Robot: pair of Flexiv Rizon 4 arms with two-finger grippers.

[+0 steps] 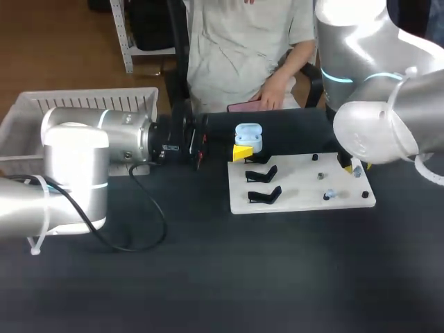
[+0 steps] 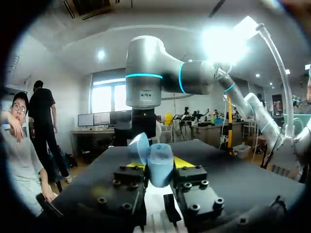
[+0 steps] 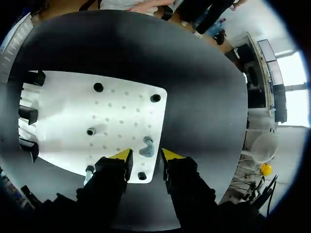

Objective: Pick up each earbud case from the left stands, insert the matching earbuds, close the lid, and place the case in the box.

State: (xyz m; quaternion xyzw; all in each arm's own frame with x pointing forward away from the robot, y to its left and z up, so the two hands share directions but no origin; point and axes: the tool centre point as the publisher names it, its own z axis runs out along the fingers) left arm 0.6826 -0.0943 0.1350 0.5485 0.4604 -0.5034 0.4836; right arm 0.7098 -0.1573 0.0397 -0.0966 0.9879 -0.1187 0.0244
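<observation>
Beside the earbud case (image 1: 248, 135), two black stands (image 1: 262, 174) on the board (image 1: 295, 195).

Your pale blue earbud case (image 1: 248, 136), lid open, is beside 2 black stands (image 1: 262, 174); 2 earbuds lie on the white board (image 3: 121, 111).

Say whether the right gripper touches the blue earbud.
Apart. The right wrist view shows bare white board between the earbud and each finger of the right gripper.
</observation>
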